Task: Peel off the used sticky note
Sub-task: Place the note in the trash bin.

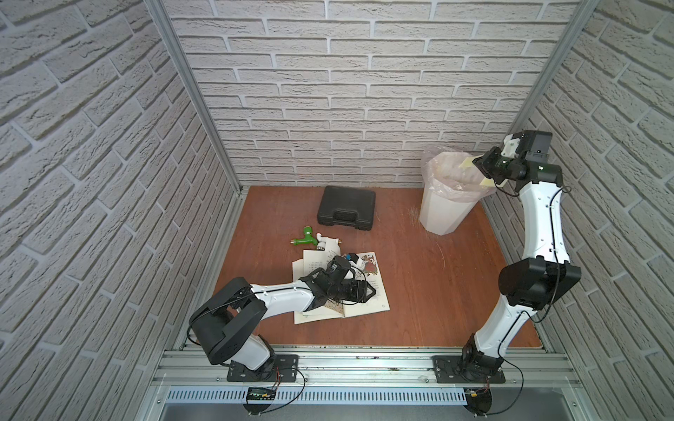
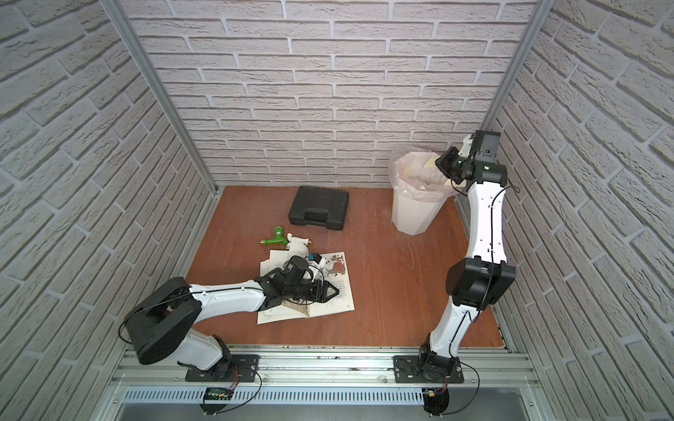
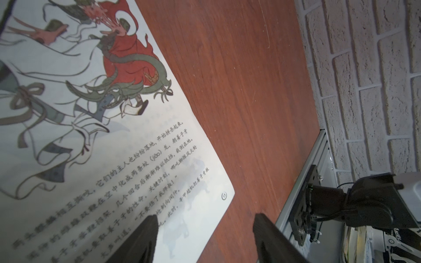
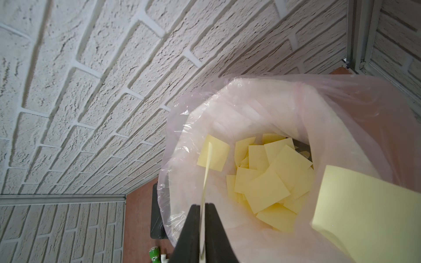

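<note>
both top views look steeply down from high above the front rail toward the back wall, far enough to hold the whole wooden floor [image 1: 419, 284], both arms and the bin [image 1: 443, 215]. the left wrist camera sits low and close over the open book [image 3: 102, 148], looking past the left gripper [image 3: 205, 217] to the right arm's base [image 3: 319, 200], seen in both top views too. the right wrist camera looks down from just above into the bin, past the right gripper [image 4: 203, 206] and its sticky note [image 4: 206, 173], which both top views share.

Left fingers [image 3: 141, 241] apart, right fingers [image 4: 191, 234] pinched
</note>
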Robot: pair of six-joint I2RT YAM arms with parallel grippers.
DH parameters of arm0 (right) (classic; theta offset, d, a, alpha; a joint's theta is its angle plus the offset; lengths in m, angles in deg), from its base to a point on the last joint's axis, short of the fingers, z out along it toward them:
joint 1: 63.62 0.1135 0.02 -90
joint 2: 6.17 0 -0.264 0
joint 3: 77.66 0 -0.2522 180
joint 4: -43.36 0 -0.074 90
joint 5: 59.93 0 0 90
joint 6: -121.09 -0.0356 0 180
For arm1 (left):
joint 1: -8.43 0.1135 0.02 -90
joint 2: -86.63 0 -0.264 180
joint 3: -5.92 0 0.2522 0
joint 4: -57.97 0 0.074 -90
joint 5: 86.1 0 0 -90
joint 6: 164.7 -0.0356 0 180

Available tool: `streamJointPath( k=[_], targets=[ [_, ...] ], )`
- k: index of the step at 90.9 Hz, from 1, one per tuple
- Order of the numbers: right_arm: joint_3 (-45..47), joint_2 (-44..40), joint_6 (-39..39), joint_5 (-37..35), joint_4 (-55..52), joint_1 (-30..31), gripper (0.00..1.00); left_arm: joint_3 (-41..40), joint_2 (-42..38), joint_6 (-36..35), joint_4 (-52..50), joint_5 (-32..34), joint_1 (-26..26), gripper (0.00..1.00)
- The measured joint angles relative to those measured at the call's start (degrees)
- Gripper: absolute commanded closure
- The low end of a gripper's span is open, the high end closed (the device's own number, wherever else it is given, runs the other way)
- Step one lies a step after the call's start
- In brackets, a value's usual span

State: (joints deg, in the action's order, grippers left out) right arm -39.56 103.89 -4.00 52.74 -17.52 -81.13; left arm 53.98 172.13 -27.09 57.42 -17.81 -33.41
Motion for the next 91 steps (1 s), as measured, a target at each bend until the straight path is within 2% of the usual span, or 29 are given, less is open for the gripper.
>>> streamJointPath(
  k=[14, 33, 66, 91],
  targets=[
    [-2.4, 2.1, 0.6, -0.2, -2.6, 0.0, 0.58, 0.0, -1.0, 0.0, -0.2, 0.3, 0.1, 0.29],
    [-3.3, 2.2, 1.5, -0.2, -4.2, 0.0, 0.39, 0.0, -1.9, -0.2, -1.1, 0.6, 0.1, 0.29],
    [-3.8, 1.4, 1.4, 1.2, -5.8, 0.3, 0.35, -1.2, -6.3, -0.5, -3.2, 2.3, 0.3, 0.28],
    [7.5, -11.2, 1.2, 2.8, -2.4, 4.7, 0.33, -2.0, -13.3, -0.5, -6.8, 5.4, 2.4, 0.23]
  ],
)
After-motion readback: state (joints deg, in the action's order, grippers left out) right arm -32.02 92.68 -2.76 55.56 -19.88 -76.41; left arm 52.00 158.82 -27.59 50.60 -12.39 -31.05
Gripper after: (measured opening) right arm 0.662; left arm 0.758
